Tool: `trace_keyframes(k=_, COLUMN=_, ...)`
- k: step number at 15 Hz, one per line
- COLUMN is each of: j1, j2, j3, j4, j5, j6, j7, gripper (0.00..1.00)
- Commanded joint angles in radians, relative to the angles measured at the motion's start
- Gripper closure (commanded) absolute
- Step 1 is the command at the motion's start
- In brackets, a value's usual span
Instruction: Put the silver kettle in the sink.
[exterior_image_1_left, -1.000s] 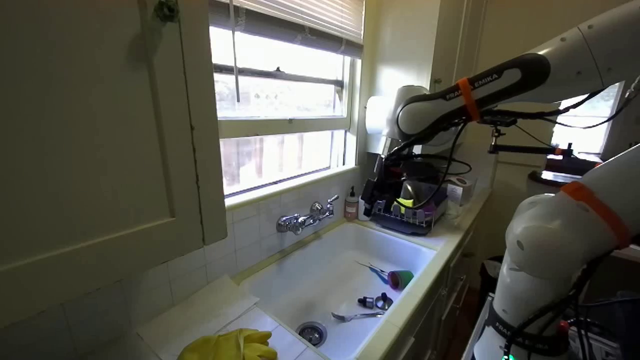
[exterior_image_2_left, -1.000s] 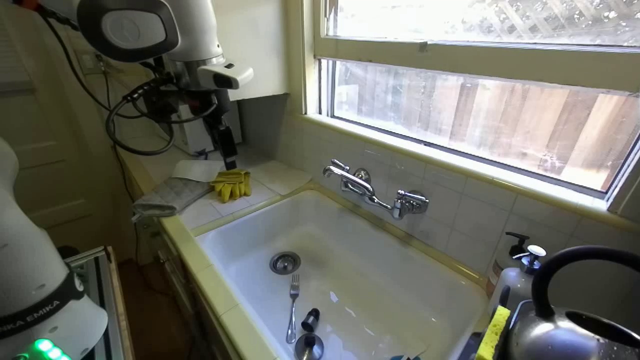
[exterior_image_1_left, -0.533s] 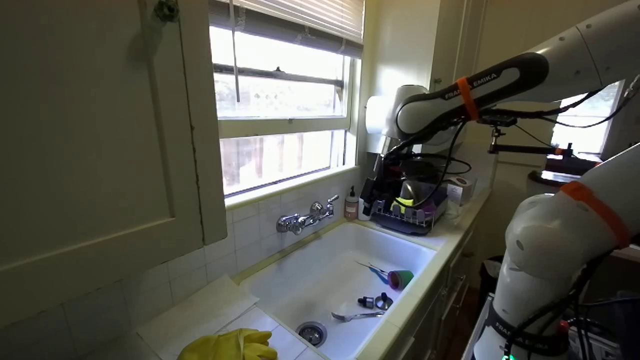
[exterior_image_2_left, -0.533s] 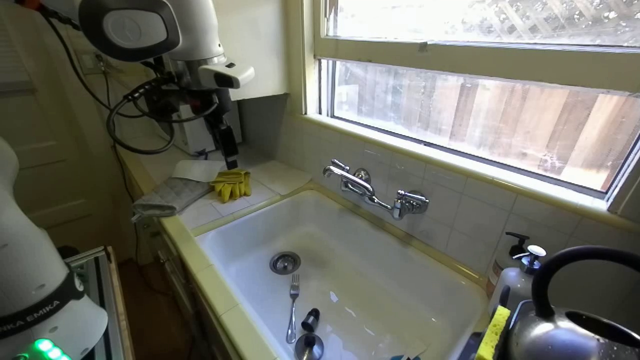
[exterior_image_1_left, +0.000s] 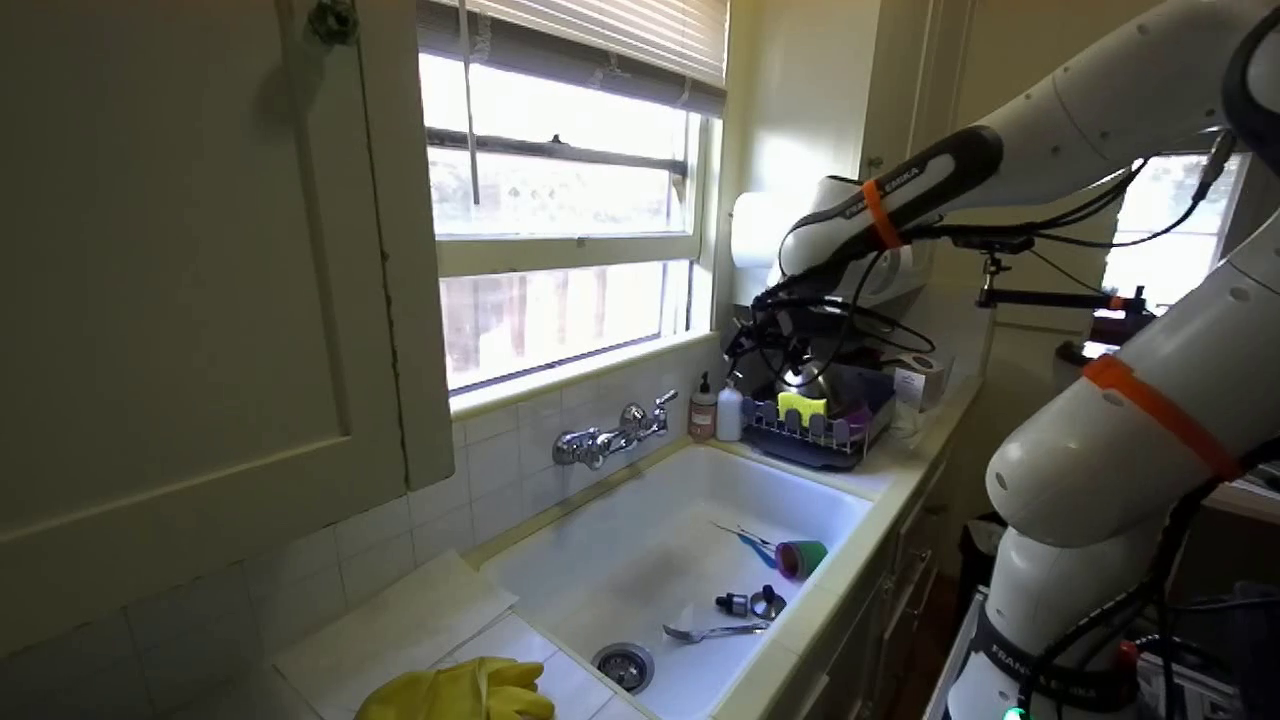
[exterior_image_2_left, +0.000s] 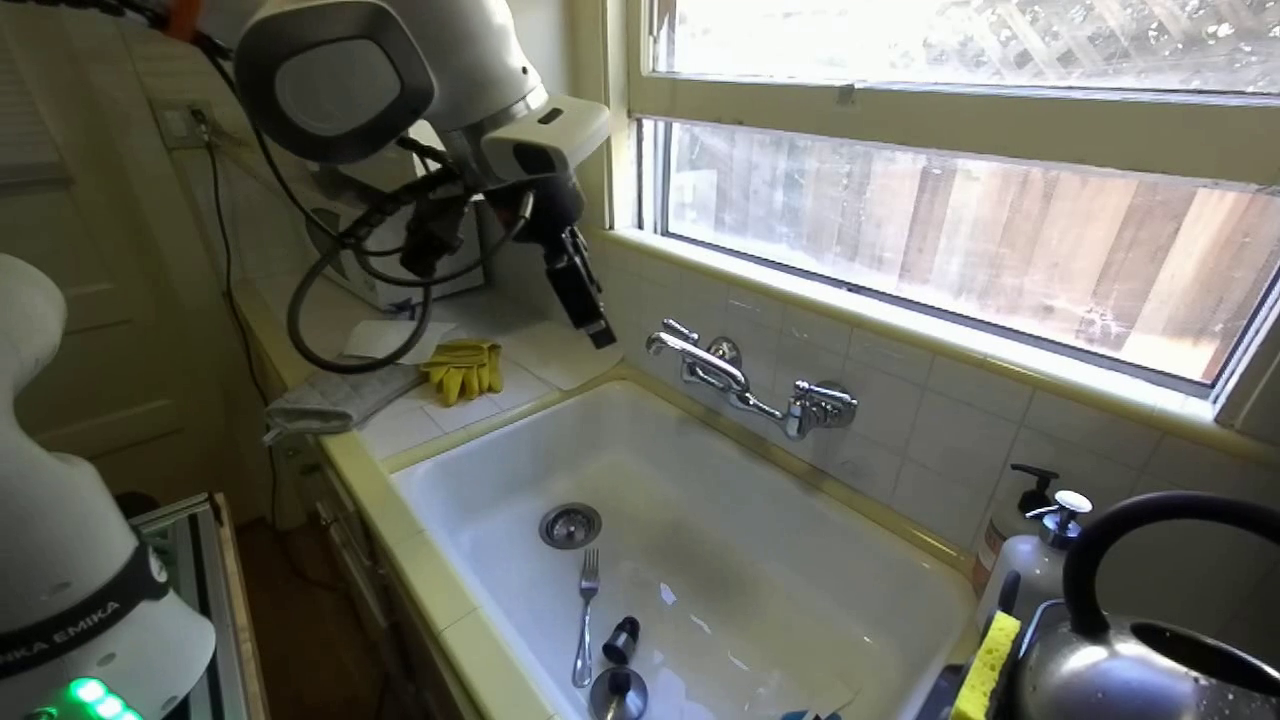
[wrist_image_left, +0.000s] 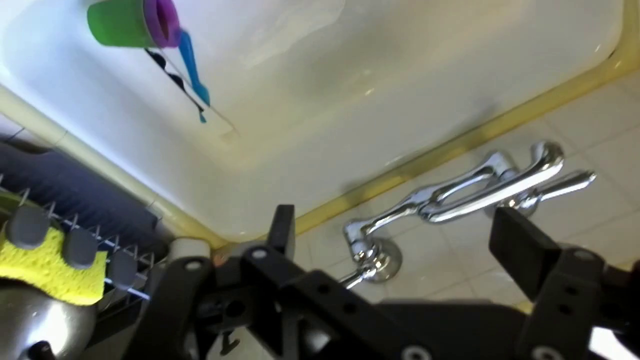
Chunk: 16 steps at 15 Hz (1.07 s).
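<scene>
The silver kettle (exterior_image_2_left: 1120, 675), shiny with a black arched handle, sits by the yellow sponge at the lower right of an exterior view. It also shows behind the sponge in an exterior view (exterior_image_1_left: 812, 380) and partly at the lower left of the wrist view (wrist_image_left: 47, 322). The white sink (exterior_image_1_left: 640, 540) shows in both exterior views (exterior_image_2_left: 740, 520) and the wrist view (wrist_image_left: 300, 100). My gripper (wrist_image_left: 402, 235) is open with nothing between its fingers. It hangs above the wall-side rim near the chrome taps, apart from the kettle. In an exterior view the gripper (exterior_image_2_left: 600, 335) points down.
The dark dish rack (exterior_image_1_left: 815, 435) holds the yellow sponge (wrist_image_left: 55, 265). Soap bottles (exterior_image_1_left: 703, 412) stand beside it. Chrome taps (exterior_image_2_left: 750, 385) project from the wall. A fork (exterior_image_2_left: 587, 620) and a green-purple cup (wrist_image_left: 132, 22) lie in the sink. Yellow gloves (exterior_image_2_left: 465, 368) lie on the counter.
The gripper has swung rightward in an exterior view, from above the gloves to near the sink's far corner, and tilted. The arm uncovers a soap bottle and more of the kettle. The kettle has not moved.
</scene>
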Motion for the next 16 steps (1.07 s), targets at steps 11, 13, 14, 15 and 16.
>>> trace_keyframes(k=11, j1=-0.343, j2=0.554, j3=0.009, j4=0.414, j5=-0.389, j6=0.348, j7=0.563, gripper=0.0)
trace_keyframes(k=13, j1=-0.327, j2=0.519, j3=0.012, j4=0.368, j5=-0.321, j6=0.363, j7=0.472, gripper=0.0)
trace_keyframes(k=14, j1=-0.327, j2=0.522, j3=0.011, j4=0.369, j5=-0.319, j6=0.363, j7=0.466, gripper=0.0)
trace_keyframes(k=15, j1=-0.324, j2=0.521, j3=0.013, j4=0.369, j5=-0.319, j6=0.363, j7=0.466, gripper=0.0)
trace_keyframes(k=16, j1=-0.321, j2=0.519, j3=0.016, j4=0.369, j5=-0.319, j6=0.363, j7=0.466, gripper=0.0)
